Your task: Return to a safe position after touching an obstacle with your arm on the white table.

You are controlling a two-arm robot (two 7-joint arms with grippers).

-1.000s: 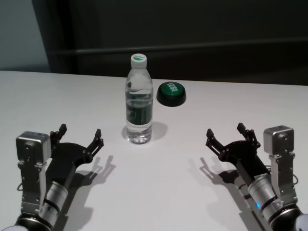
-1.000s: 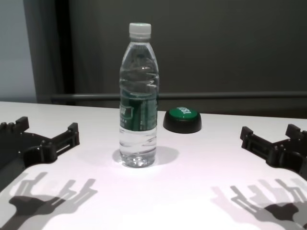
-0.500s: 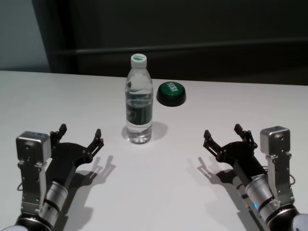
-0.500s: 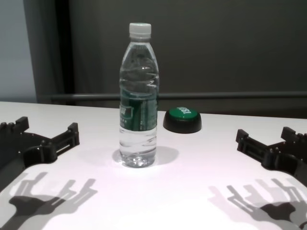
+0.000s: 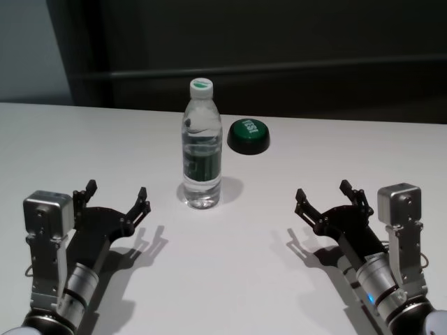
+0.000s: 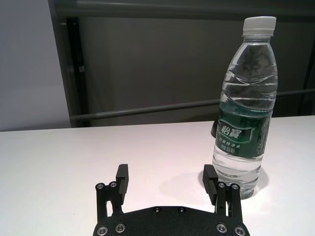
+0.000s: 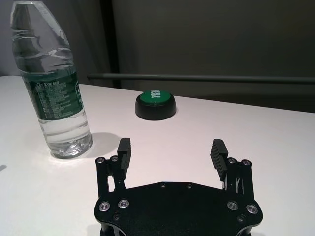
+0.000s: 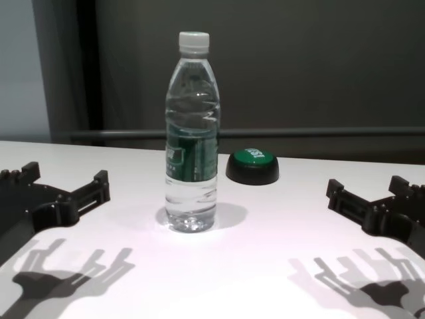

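Observation:
The obstacle, a clear water bottle with a white cap and green label band, stands upright near the middle of the white table; it also shows as the bottle. My left gripper hovers low to the bottle's left and nearer me, open and empty, also seen as the left gripper. On the other side my right gripper is open and empty too, clear of the bottle, also in the right gripper.
A green push button on a black base sits just behind and right of the bottle, also as the button. A dark wall with a horizontal rail runs behind the table's far edge.
The right gripper shifted slightly left, toward the middle, between one second and half a second ago, then held still. The left gripper and the bottle have not moved.

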